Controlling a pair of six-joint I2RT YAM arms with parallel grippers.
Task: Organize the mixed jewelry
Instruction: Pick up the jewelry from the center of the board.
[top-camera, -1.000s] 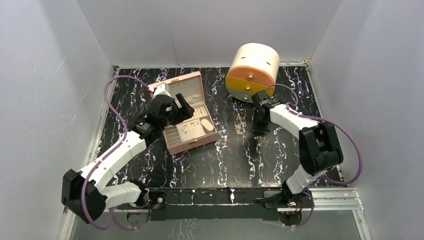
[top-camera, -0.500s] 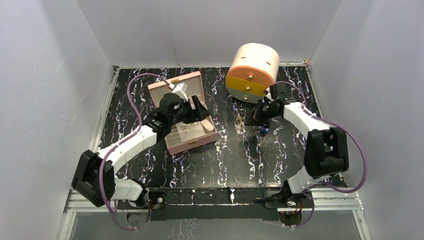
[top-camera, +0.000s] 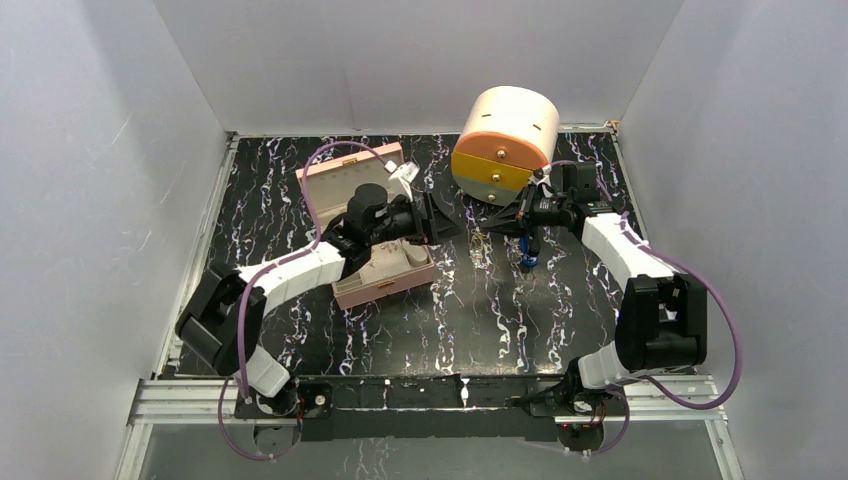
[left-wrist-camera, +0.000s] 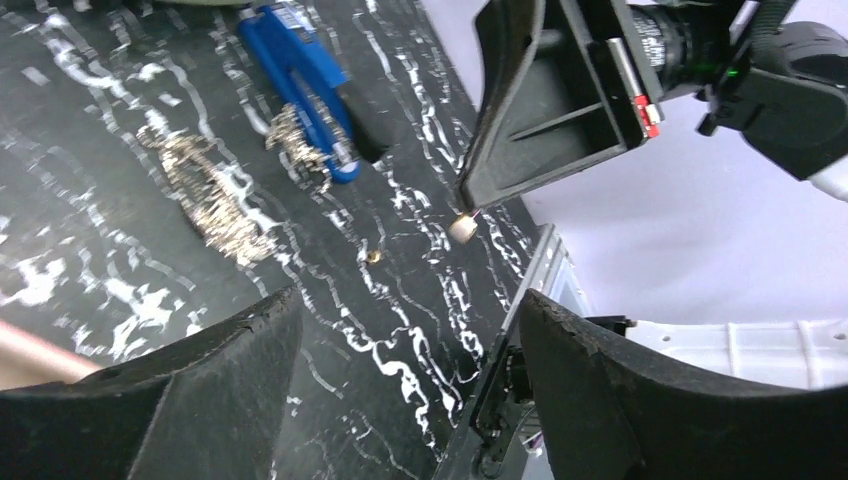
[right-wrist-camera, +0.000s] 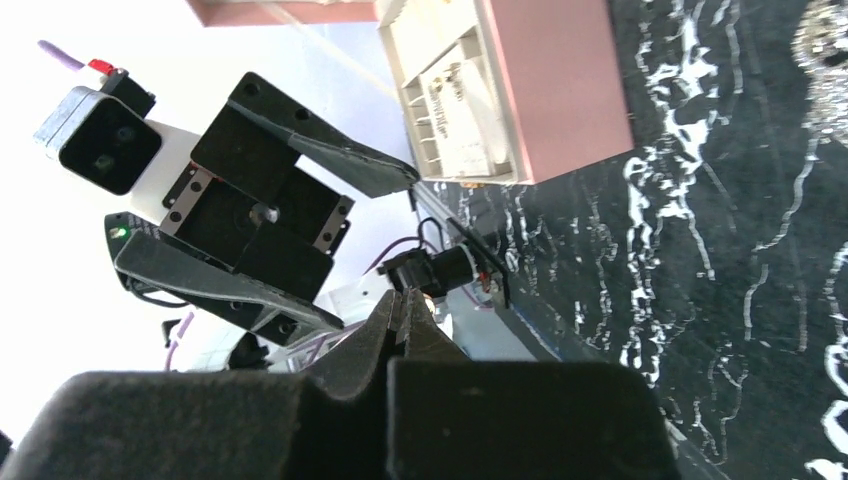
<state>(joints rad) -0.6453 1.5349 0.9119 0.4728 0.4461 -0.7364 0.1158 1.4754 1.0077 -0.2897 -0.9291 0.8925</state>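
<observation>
Both arms (top-camera: 290, 272) wear white link shells, black joints, looping purple cables (top-camera: 735, 335) and matte black fingers (left-wrist-camera: 620, 400).

Left arm (top-camera: 290, 272) runs low toward 2 o'clock, left gripper (top-camera: 438, 215) jaws wide apart. Right arm (top-camera: 625, 245) folds up to 12, wrist turned to 9; right gripper (top-camera: 503, 222) fingers pressed together, tip-to-tip with left.

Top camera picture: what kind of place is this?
Probably a robot test booth: white walls close in a black marbled table, with a left arm and a right arm bolted along its near edge.
</observation>
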